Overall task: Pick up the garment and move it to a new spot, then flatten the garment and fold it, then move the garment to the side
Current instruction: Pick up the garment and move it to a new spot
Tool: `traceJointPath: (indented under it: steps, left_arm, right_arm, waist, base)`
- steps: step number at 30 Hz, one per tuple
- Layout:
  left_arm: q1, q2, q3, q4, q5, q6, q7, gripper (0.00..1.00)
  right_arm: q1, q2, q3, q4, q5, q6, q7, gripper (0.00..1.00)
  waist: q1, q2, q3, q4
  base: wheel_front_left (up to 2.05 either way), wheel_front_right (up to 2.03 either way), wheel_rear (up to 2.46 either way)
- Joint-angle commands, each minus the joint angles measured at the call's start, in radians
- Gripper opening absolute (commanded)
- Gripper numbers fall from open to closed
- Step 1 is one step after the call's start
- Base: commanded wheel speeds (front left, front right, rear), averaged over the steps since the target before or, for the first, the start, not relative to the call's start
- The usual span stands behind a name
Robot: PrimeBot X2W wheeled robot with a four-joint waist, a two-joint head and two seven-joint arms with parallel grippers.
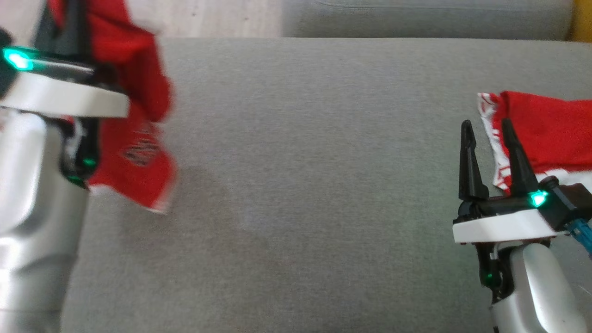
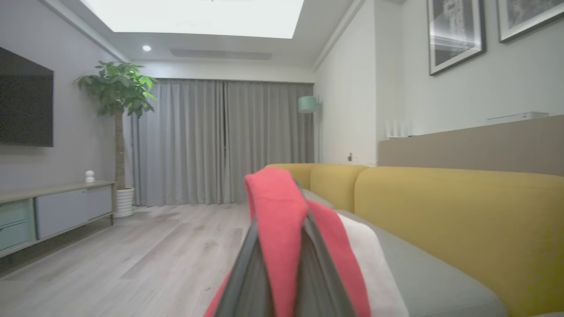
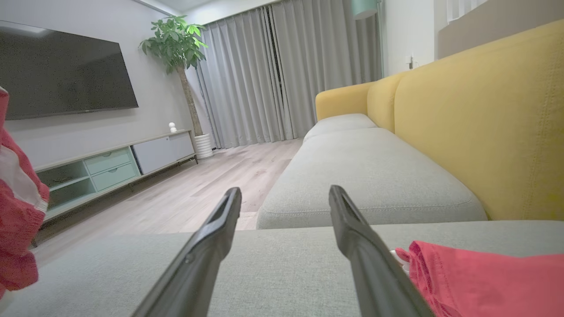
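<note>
Along the left wrist view the left gripper [image 2: 293, 202] clamps red garment [image 2: 273, 220]; overhead, right gripper [image 1: 486, 124] gapes empty.

Two red garments, one garment [image 1: 545, 134] on the single sofa [image 1: 300, 162], another garment [image 1: 138, 162] raised at its left end; one potted plant [image 3: 176, 39], one television [image 3: 66, 75].

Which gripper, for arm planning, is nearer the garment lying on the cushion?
Right: the right gripper, open, at the garment's left edge; left gripper far across the cushion, gripping another garment.
</note>
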Motion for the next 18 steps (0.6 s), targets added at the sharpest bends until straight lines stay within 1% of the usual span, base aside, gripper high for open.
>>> traceJointPath:
  steps: [1, 8, 12, 15, 16, 17, 18]
  left_arm:
    - [-0.019, 0.027, 0.02, -0.065, -0.004, 0.012, 0.015, 0.0]
    - [0.022, -0.038, -0.045, -0.182, -0.011, 0.039, 0.077, 0.0]
    - [0.002, -0.078, -0.085, -0.186, -0.003, 0.047, 0.094, 0.0]
    - [-0.02, -0.123, -0.12, -0.158, 0.004, 0.051, 0.095, 0.0]
    - [-0.028, -0.143, -0.137, -0.143, 0.009, 0.05, 0.092, 0.16]
    - [-0.034, -0.163, -0.156, -0.129, 0.016, 0.05, 0.086, 0.47]
    - [-0.037, -0.186, -0.172, -0.114, 0.016, 0.048, 0.081, 1.0]
  right_arm:
    - [-0.024, -0.002, 0.028, -0.028, 0.01, -0.001, -0.013, 1.0]
    - [-0.045, -0.002, 0.027, -0.046, 0.027, -0.001, -0.013, 1.0]
    - [-0.058, -0.002, 0.036, -0.053, 0.041, -0.001, -0.013, 1.0]
    - [-0.064, -0.002, 0.045, -0.055, 0.053, -0.001, -0.013, 1.0]
    - [-0.064, -0.002, 0.045, -0.055, 0.056, -0.001, -0.013, 1.0]
    - [-0.065, -0.002, 0.047, -0.054, 0.058, -0.001, -0.013, 1.0]
    - [-0.064, -0.002, 0.049, -0.054, 0.059, -0.001, -0.013, 1.0]
  waist:
    - [0.0001, 0.0, 0.004, -0.028]
    - [0.0001, 0.0, 0.035, -0.126]
    - [0.0001, 0.0, 0.058, -0.185]
    - [0.0001, 0.0, 0.07, -0.225]
    - [0.0001, 0.0, 0.072, -0.232]
    - [0.0001, 0.0, 0.074, -0.242]
    - [0.0001, 0.0, 0.074, -0.248]
  base:
    - [0.0, 0.0, 0.0]
    - [0.0, 0.0, 0.0]
    - [0.0, 0.0, 0.0]
    - [0.0, 0.0, 0.0]
    - [0.0, 0.0, 0.0]
    - [0.0, 0.0, 0.0]
    - [0.0, 0.0, 0.0]
